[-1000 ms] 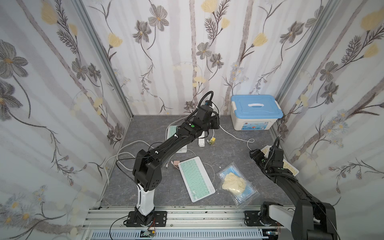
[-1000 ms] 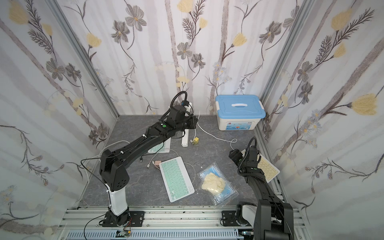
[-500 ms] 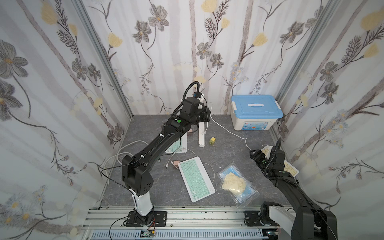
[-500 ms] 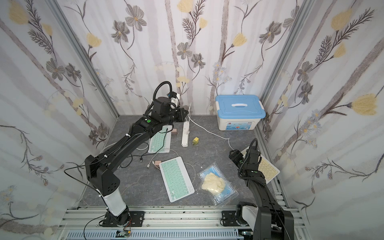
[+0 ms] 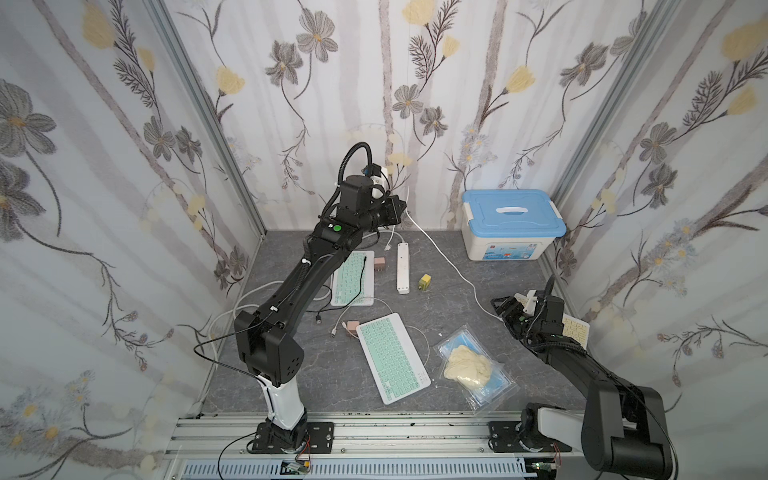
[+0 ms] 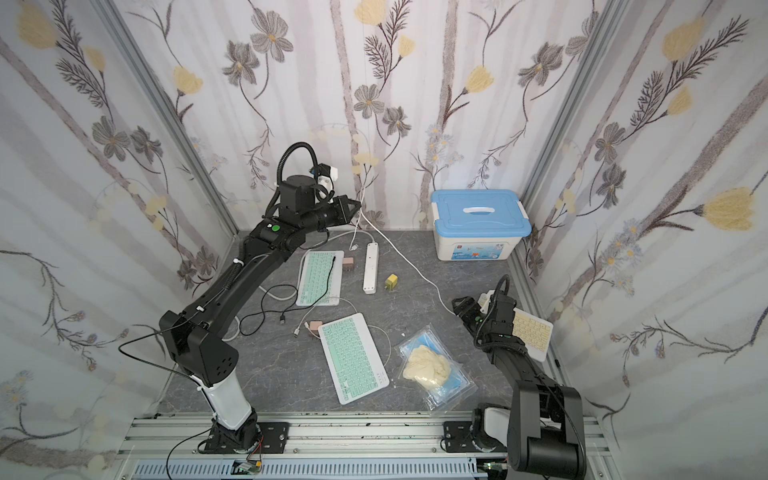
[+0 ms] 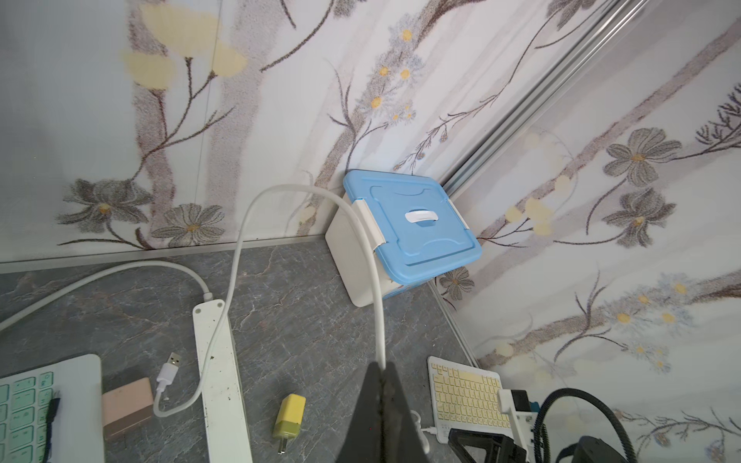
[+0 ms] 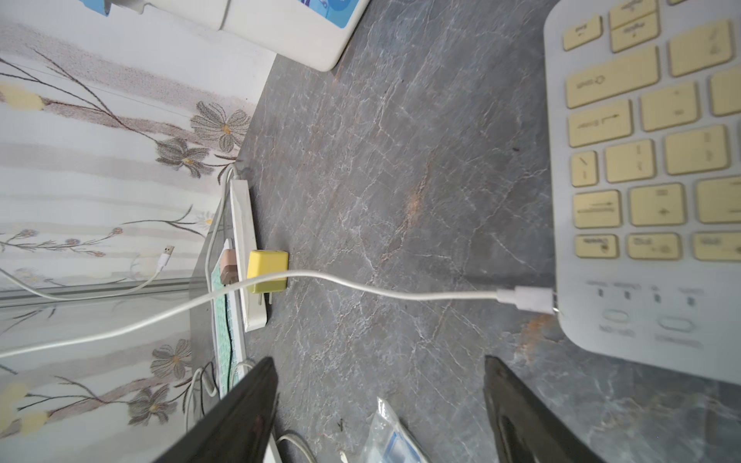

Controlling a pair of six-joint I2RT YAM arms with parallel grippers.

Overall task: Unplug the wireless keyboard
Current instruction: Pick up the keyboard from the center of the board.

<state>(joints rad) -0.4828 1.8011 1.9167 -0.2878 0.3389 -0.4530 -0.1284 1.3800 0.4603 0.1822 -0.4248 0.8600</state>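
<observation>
Left gripper (image 7: 381,401): raised near the back wall, jaws clenched on the white cable (image 7: 380,320), which leaves from between the fingertips. From this grip one run of cable arcs up and over, drops across the strip (image 7: 218,381) and ends in a free USB plug (image 7: 173,360) hanging in the air above the table (image 7: 304,320). The other run slopes down to the right, toward the yellow keyboard (image 5: 575,332)

Right gripper (image 8: 381,401): low over the table, jaws spread wide with nothing between them, clear of the cable. Just ahead of it the connector (image 8: 529,298) sits at the edge of the keyboard, seemingly seated in the port. The keyboard lies at the table's right edge, by the side wall and just beside the right wrist in both top views

Yellow charger (image 8: 268,271): on its side just beside the near end of the strip, prongs bare, with no cable in it

Box (image 5: 513,216): back right corner, blue lid shut

Green keyboards: one (image 5: 352,278) left of the strip with a black lead lying across it, one (image 5: 392,357) mid-table, set at a slant, with a second pink charger (image 5: 352,328) at its far left corner

Bag (image 5: 469,368): clear, flat on the table between the slanted green keyboard and the right arm
</observation>
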